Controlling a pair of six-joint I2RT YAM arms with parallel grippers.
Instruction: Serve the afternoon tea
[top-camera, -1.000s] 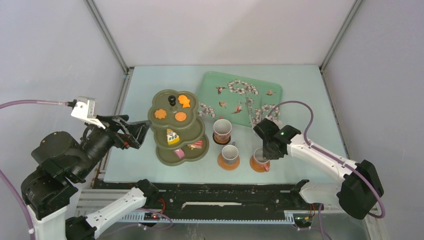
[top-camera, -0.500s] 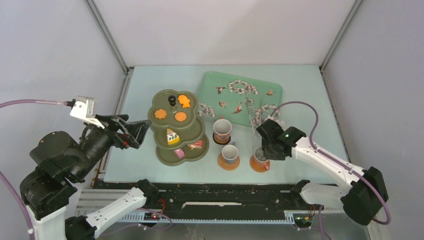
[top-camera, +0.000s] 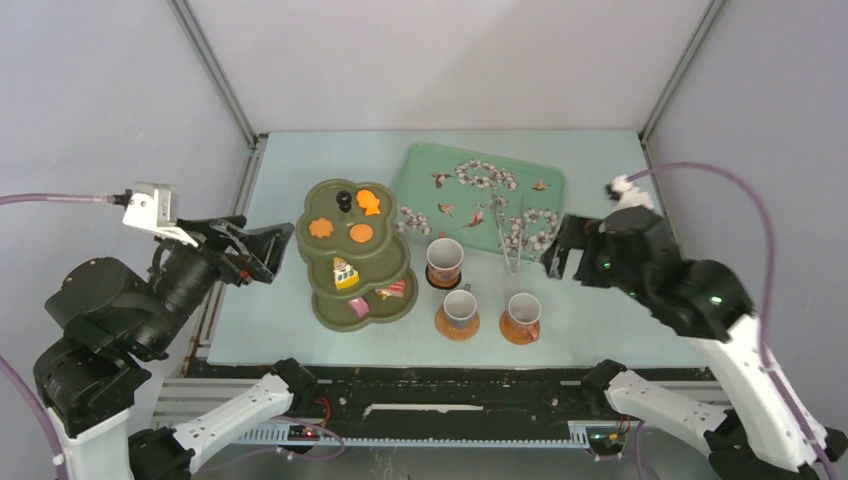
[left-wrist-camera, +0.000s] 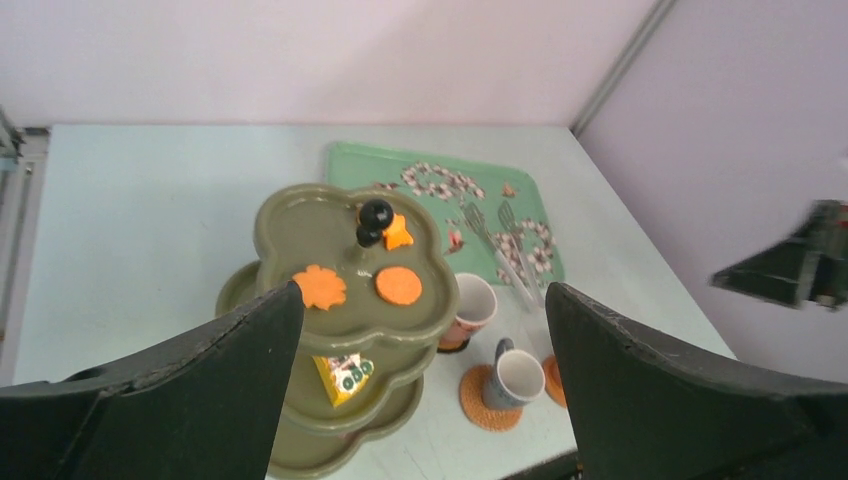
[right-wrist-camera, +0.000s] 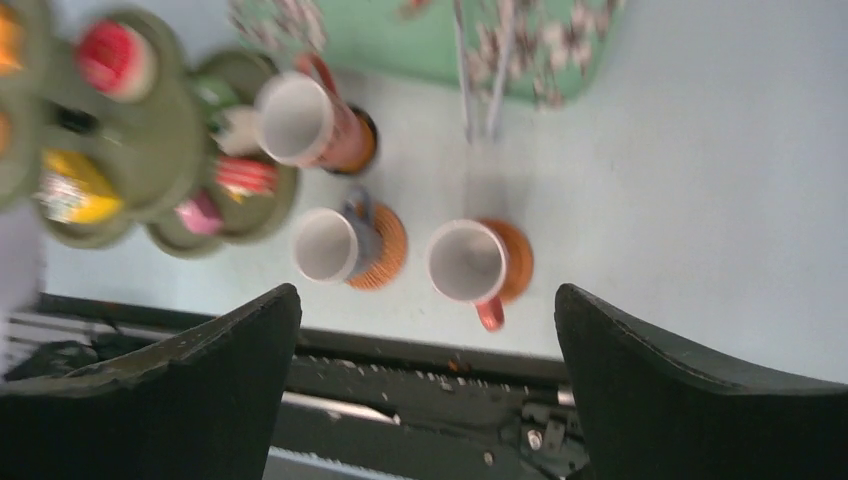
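top external camera: high behind the arm bases, facing 12 o'clock and down, far, whole pale blue table (top-camera: 300, 160) in view. left wrist camera: 9 o'clock side, facing roughly 2 o'clock and down, close over the olive-green three-tier scalloped stand (left-wrist-camera: 310, 225). right wrist camera: high at 3 o'clock, facing down at a slant, blurred. all three share the stand, three small patterned cups (top-camera: 444, 258) and the mint-green floral tray (top-camera: 418, 192).

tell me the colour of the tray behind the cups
Mint green with pale blossoms; the tray shows best from the top external view.
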